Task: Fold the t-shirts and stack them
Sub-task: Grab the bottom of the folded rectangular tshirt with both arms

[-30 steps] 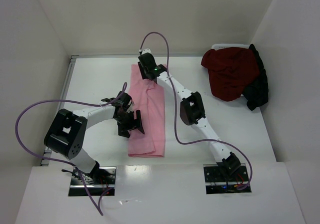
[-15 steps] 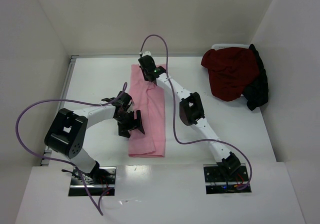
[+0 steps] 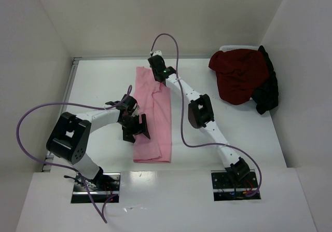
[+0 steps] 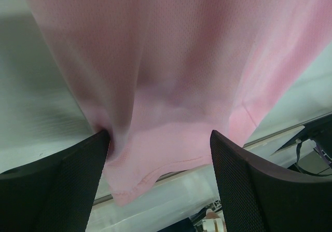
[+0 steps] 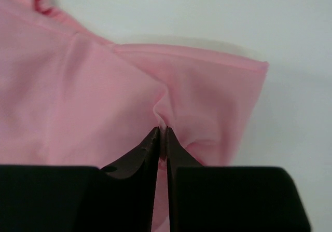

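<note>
A light pink t-shirt point(image 3: 153, 115) lies folded in a long strip down the middle of the table. My right gripper point(image 3: 157, 67) is at its far end, shut on a pinch of the pink cloth point(image 5: 162, 119). My left gripper point(image 3: 136, 129) is open over the strip's left edge near the front; the pink cloth point(image 4: 171, 112) spans between its fingers point(image 4: 62, 185). A dark red t-shirt point(image 3: 238, 76) and a black one point(image 3: 267, 89) lie piled at the back right.
White walls close in the table on the left, back and right. A white bin rim point(image 3: 238, 48) shows behind the dark pile. The table's metal front edge point(image 4: 280, 133) shows just past the pink hem. Purple cables loop from both arms.
My right gripper has moved a little toward the back right with the pinched cloth, pulling the strip's far end. The left gripper has not moved.
</note>
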`<state>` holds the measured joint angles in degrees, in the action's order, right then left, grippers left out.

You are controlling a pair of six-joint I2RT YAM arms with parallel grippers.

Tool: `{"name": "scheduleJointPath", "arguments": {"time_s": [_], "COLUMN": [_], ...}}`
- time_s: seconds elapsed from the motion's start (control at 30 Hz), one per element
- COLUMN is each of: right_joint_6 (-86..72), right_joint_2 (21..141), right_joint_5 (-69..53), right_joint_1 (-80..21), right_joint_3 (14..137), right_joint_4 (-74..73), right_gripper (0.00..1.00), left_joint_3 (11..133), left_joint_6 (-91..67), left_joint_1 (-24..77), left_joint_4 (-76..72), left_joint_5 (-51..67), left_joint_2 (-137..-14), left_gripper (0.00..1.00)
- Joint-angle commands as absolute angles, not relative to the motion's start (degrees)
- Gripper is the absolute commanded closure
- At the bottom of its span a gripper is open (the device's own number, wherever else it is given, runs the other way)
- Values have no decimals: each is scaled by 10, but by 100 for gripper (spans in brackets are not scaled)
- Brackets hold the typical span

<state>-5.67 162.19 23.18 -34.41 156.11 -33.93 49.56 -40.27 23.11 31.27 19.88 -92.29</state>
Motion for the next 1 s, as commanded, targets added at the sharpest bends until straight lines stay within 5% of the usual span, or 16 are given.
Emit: {"name": "scheduleJointPath", "arguments": {"time_s": [0.0,0.17,0.37,0.63,0.83,0.97], "right_joint_6": [-51,-51,-78,-119,-175,-246], "right_joint_2": [1617,1606,1600,1478,1302,1114], "right_joint_5": [260,260,260,131,35,-46], "right_joint_1": [-313,-293,-280,-280,-268,-253], "right_joint_3": [1572,1572,1603,1576,1300,949], "right_joint_4": [-321,-309,-326,-359,-315,-177], "right_gripper": [86,69,33,19,2,0], "left_joint_3": [481,481,488,533,537,520], "left_joint_6": [-381,-375,-375,-375,-398,-419], "left_joint_1": [236,236,236,236,236,236], "left_joint_4": [311,311,311,373,402,396], "left_joint_5": [185,185,191,143,101,96], "left_joint_2": [-951,-956,-962,-887,-791,-747], "left_gripper": [13,13,15,10,1,1]}}
